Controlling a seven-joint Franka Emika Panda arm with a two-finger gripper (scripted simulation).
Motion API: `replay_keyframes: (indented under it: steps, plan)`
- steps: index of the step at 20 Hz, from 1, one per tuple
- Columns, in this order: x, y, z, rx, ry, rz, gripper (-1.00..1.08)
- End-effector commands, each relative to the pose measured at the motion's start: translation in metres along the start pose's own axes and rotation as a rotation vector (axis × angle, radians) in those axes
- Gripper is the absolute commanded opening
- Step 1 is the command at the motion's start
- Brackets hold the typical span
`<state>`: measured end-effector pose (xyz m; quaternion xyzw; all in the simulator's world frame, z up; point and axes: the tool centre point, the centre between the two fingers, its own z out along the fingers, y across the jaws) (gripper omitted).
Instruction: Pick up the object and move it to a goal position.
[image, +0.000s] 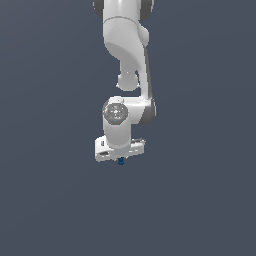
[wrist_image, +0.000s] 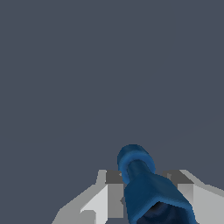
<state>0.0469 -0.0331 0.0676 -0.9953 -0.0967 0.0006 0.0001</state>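
Observation:
The object (wrist_image: 144, 183) is a bright blue, roughly cylindrical piece with a rounded end and a darker flared end. In the wrist view it sits between my two grey-white fingers (wrist_image: 109, 197), which press on it from both sides. In the exterior view only a small blue tip of the object (image: 121, 161) shows below the white gripper (image: 120, 156). The gripper is shut on the object. No goal marker shows in either view.
The white arm (image: 125, 50) comes down from the top of the exterior view. The ground (image: 50, 200) is a plain dark grey-blue surface with nothing else on it.

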Motion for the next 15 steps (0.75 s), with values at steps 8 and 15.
replay_keyframes:
  steps: [8,15]
  plan:
    - [-0.019,-0.030,-0.043,0.000,0.001,-0.001,-1.00]
    - [-0.023,-0.037,-0.054,0.000,0.001,-0.001,-1.00]
